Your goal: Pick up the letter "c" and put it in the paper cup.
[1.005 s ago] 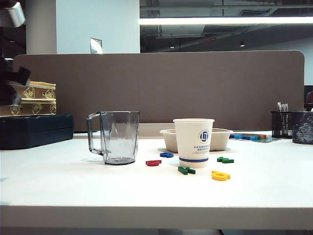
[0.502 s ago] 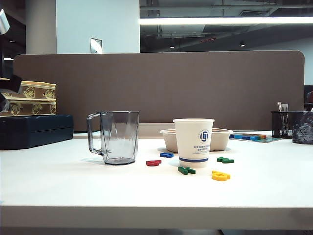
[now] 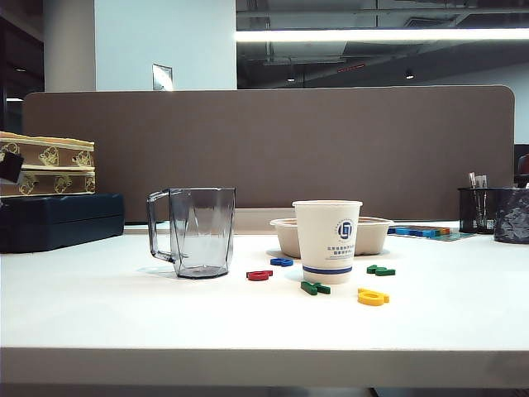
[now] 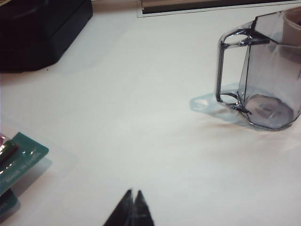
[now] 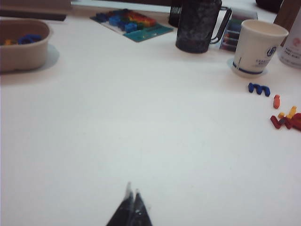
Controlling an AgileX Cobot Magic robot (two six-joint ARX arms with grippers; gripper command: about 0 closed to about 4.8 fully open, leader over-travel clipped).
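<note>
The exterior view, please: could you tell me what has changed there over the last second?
The dark arm at the far left edge has drawn out of the picture; only a small dark bit remains there. Nothing was gripped or released. The paper cup, clear mug, bowl and scattered letters stayed put.

Open-plan office: brown desk partition [image 3: 273, 149] behind white desk [image 3: 248, 318], mesh pen holder [image 3: 479, 209], exposed ceiling with strip light [image 3: 380, 35].

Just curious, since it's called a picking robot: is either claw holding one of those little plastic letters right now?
No. The left gripper and right gripper are both shut on nothing above bare table.
</note>
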